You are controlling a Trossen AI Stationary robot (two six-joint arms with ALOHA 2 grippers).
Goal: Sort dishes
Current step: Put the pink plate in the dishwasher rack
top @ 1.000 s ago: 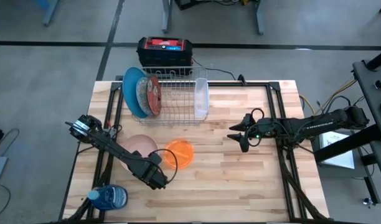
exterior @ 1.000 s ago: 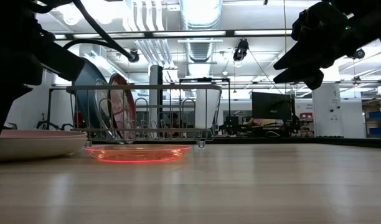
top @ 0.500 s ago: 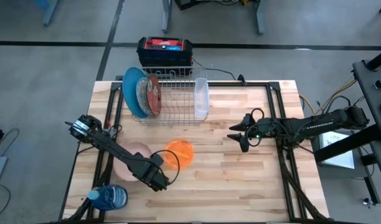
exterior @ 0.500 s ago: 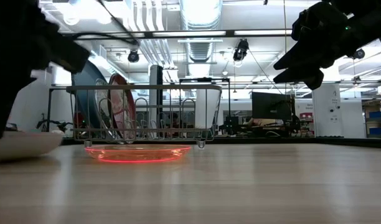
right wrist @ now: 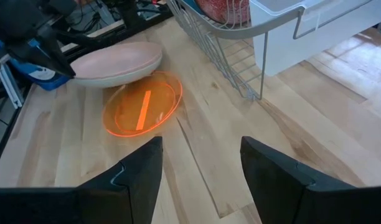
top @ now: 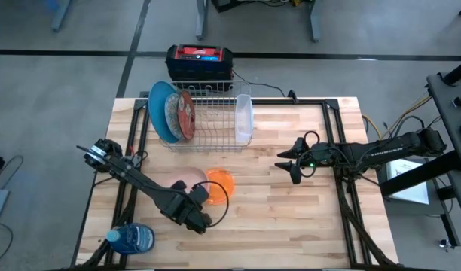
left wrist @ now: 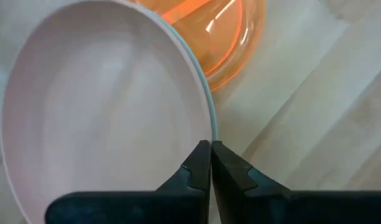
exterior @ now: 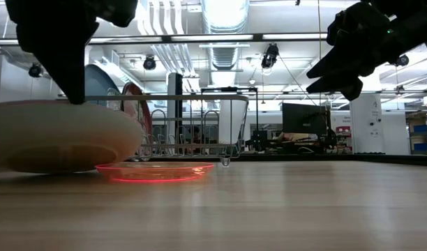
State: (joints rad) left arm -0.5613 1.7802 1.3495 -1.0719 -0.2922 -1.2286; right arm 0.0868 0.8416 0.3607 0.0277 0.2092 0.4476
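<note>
**Pink dish lifted by its rim**

Our left gripper [left wrist: 210, 163] pinches the pink dish [left wrist: 103, 106] at its edge, clear of the table and partly over the orange bowl [top: 220, 183] (presumably bound for the rack [top: 212, 113]); our right gripper [top: 288, 164] waits with fingers spread, well apart.

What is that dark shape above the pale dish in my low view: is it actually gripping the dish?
Observer: Yes. The left wrist view shows the left pincer shut on the rim of the pink dish.
Operator: Does the dish sit over the orange bowl?
Observer: Partly. From above, its edge overlaps one side of the orange bowl.
Operator: And the other arm?
Observer: Its wrist view shows the right pincer open and holding nothing.
</note>
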